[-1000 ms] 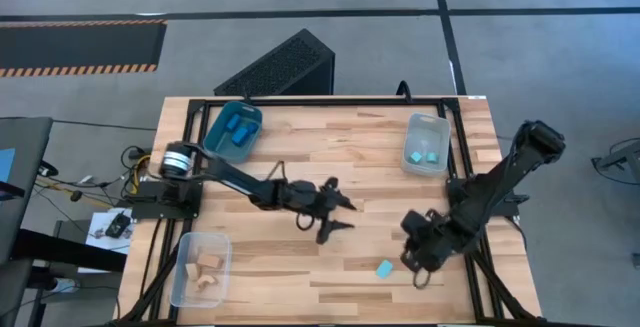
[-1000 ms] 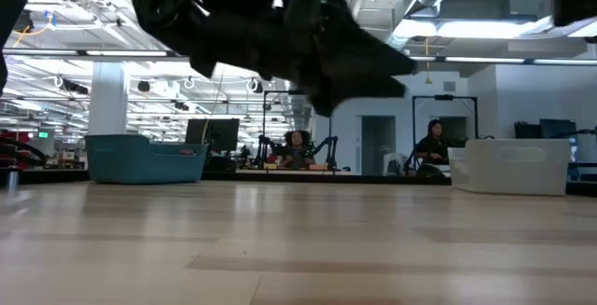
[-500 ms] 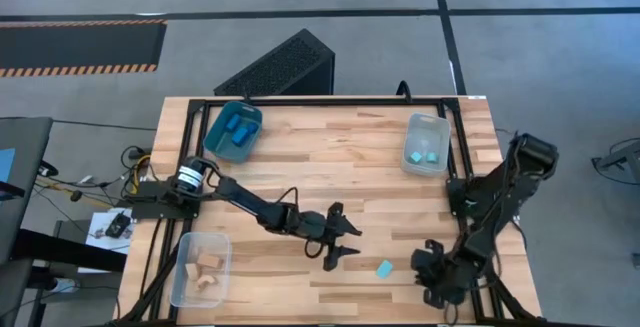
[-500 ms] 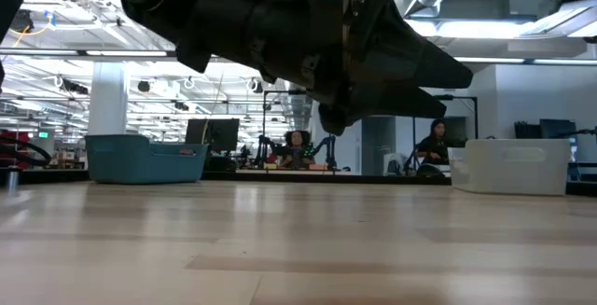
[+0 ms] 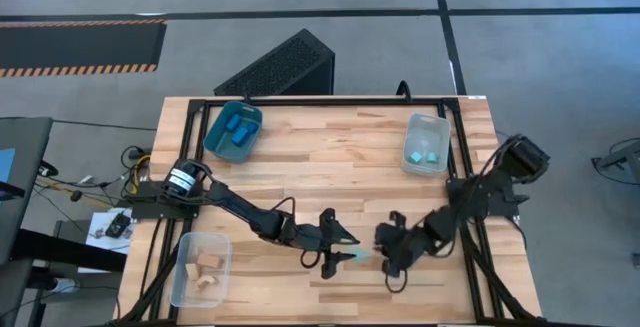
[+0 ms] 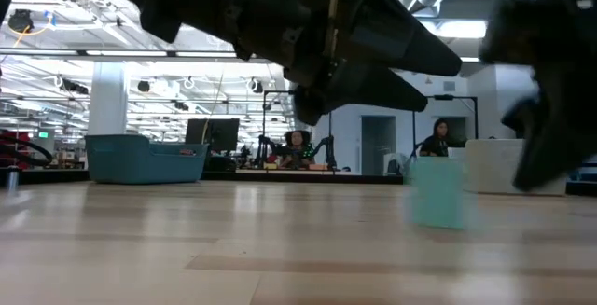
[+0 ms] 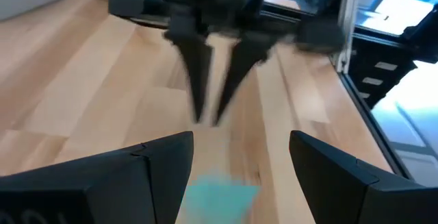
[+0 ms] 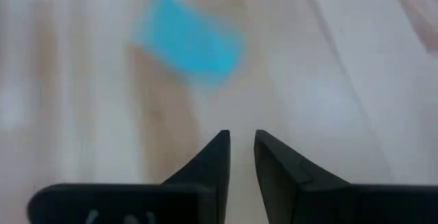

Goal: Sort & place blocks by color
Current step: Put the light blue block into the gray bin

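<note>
One light cyan block (image 5: 358, 257) stands on the table near its near edge, blurred in the low view (image 6: 437, 193). My left gripper (image 5: 345, 254) is part open and higher than the block, one finger on each side of the block (image 7: 220, 193); I see no plain touch. My right gripper (image 5: 386, 259) faces it from the right, its fingers (image 8: 241, 136) a narrow gap apart, and the block (image 8: 188, 40) lies a little ahead of their tips. The left wrist view shows the right gripper (image 7: 209, 114) just beyond the block.
A teal bin (image 5: 232, 130) with dark blue blocks stands at the far left. A clear bin (image 5: 426, 145) with cyan blocks is at the far right, and a clear bin (image 5: 202, 267) with tan wood blocks at the near left. The table's middle is bare wood.
My left gripper has gone toward the near edge and come up to the cyan block. My right gripper has dropped and swung from the near right corner toward the table's left, up to the block. The block has slid a little toward the left and now shows in the low view.
</note>
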